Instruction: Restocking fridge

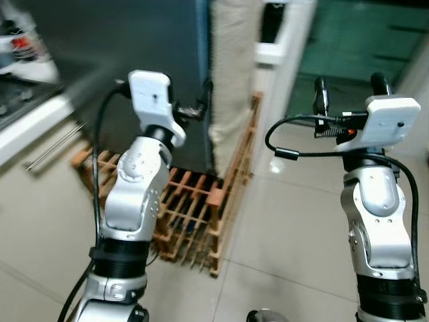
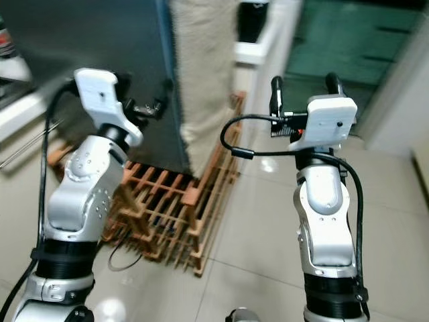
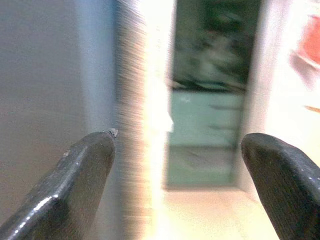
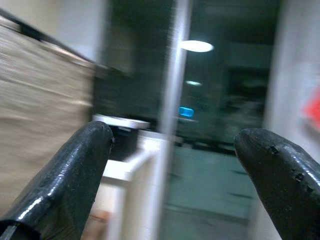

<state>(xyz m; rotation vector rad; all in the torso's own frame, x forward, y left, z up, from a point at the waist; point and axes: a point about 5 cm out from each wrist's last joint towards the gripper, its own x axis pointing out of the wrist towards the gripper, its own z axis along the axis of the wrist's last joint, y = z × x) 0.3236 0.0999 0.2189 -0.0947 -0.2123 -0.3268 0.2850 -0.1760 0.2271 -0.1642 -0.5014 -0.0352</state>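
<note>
Approaching the dark fridge (image 1: pixel 134 40) on the wooden rack (image 1: pixel 194 215), we carry nothing, left gripper (image 3: pixel 175 150) and right gripper (image 4: pixel 172 145) both spread empty, so next we judge reaching its door.

Wooden rack (image 1: pixel 194 218) lower centre on tiled floor (image 1: pixel 281 235); beige cloth (image 1: pixel 231 74) top centre; desk (image 1: pixel 30 124) left edge.

Two pincers: left pincer (image 3: pixel 175 185), right pincer (image 4: pixel 175 175); one wooden rack (image 1: pixel 194 215)
</note>
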